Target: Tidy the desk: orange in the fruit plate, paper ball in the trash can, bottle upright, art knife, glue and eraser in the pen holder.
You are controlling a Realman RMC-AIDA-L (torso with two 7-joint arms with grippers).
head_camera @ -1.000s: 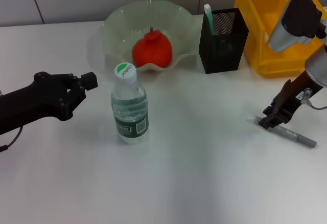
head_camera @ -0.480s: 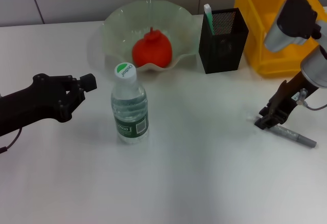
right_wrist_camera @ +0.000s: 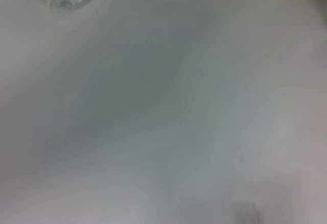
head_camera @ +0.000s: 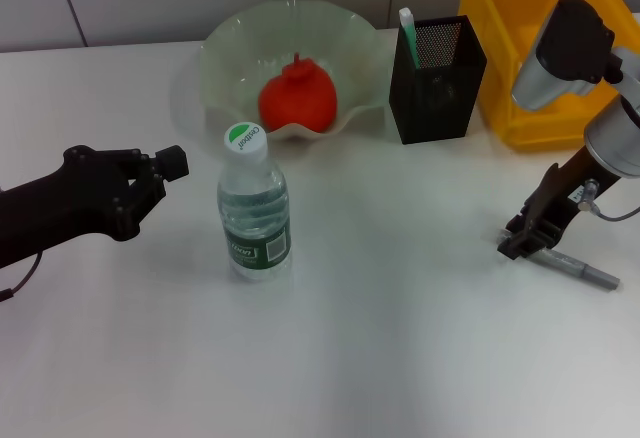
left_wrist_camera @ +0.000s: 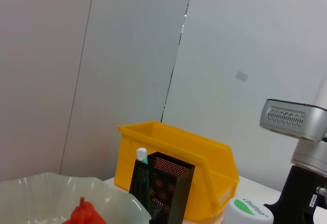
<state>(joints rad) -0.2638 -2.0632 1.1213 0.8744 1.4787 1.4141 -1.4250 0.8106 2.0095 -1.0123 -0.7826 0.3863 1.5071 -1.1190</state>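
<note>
R hand point(head_camera: 523, 242) is down on the table point(head_camera: 400, 338) at the right, fingers part open at the far-left end of a grey art knife point(head_camera: 580, 272); rest of the knife lies flat on the table, pointing right and nearer. L hand point(head_camera: 160, 170) hovers left of the bottle point(head_camera: 253, 208), apart from it; can't tell if its fingers are apart or together. Bottle stands upright, mid-table, cap up. Orange point(head_camera: 297, 98) sits in the fruit plate point(head_camera: 235, 43), far side, behind the bottle. Pen holder point(head_camera: 438, 80) is right of the plate w/ a green-white stick point(head_camera: 407, 31) poking out. Trash can point(head_camera: 520, 28) is far right, just beside the holder.
</note>
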